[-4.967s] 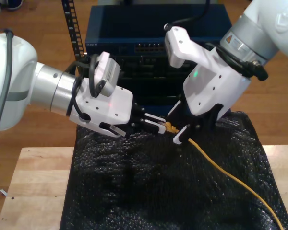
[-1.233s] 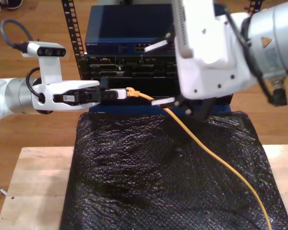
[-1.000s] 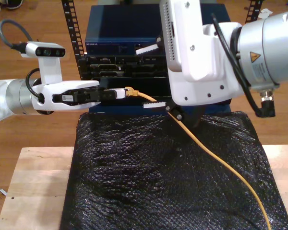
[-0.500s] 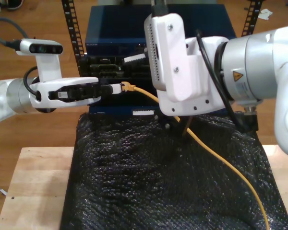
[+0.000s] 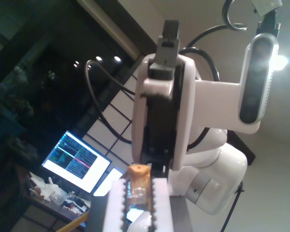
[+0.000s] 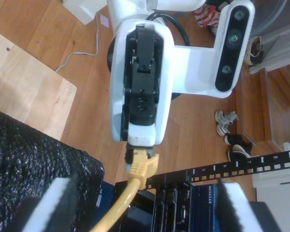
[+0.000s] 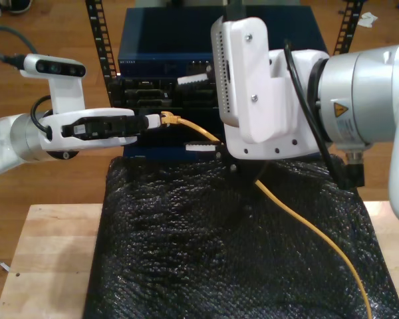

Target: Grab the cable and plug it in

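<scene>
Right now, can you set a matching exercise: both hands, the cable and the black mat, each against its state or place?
Things:
1. my first hand
2. my second hand
3. black mat
4. cable

States or places:
A. open, pads wide apart
B. spread over the wooden table
C. shut on the plug end
D. yellow-orange, trailing down across the mat

Pairs: 1-C, 2-A, 3-B, 4-D
</scene>
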Robot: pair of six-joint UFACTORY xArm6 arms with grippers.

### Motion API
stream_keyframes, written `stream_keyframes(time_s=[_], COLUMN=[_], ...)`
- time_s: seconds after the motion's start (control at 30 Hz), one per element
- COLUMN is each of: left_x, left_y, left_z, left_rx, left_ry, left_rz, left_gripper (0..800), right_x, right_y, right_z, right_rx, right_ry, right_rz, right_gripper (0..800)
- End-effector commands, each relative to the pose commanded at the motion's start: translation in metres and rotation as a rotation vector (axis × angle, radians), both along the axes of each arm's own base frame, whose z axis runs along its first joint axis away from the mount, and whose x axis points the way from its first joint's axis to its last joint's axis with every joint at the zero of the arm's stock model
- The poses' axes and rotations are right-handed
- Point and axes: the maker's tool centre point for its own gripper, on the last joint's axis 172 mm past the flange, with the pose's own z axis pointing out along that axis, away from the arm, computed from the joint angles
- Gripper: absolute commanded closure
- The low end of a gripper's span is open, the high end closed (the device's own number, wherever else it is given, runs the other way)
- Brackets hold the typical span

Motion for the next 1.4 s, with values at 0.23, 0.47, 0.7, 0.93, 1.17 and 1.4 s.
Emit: stream_keyframes(time_s=[0.23, 0.47, 0.7, 0.93, 1.17, 1.4], left_x=[-0.0028, -0.0044, -0.0073, -0.0073, -0.0086, -0.0098], left_y=[0.0005, -0.0002, -0.0005, -0.0009, -0.0011, -0.0008], left_z=[0.0020, 0.0026, 0.0042, 0.0038, 0.0043, 0.0049], left_rx=[-0.010, -0.012, -0.019, -0.019, -0.023, -0.025], left_ry=[0.000, 0.000, -0.002, 0.000, 0.001, 0.001], left_rz=[-0.012, -0.019, -0.030, -0.032, -0.037, -0.041], left_gripper=[797, 795, 795, 793, 793, 793], right_x=[-0.0033, -0.0034, -0.0033, -0.0039, -0.0043, -0.0044], right_y=[0.0042, 0.0064, 0.0066, 0.0076, 0.0078, 0.0078], right_z=[-0.0004, -0.0025, -0.0018, -0.0015, -0.0030, -0.0038], right_rx=[0.000, 0.003, 0.010, 0.029, 0.032, 0.033], right_ry=[0.001, 0.011, 0.014, 0.030, 0.036, 0.038], right_rz=[0.010, 0.010, 0.008, 0.004, 0.004, 0.004], right_gripper=[199, 295, 360, 466, 495, 499])
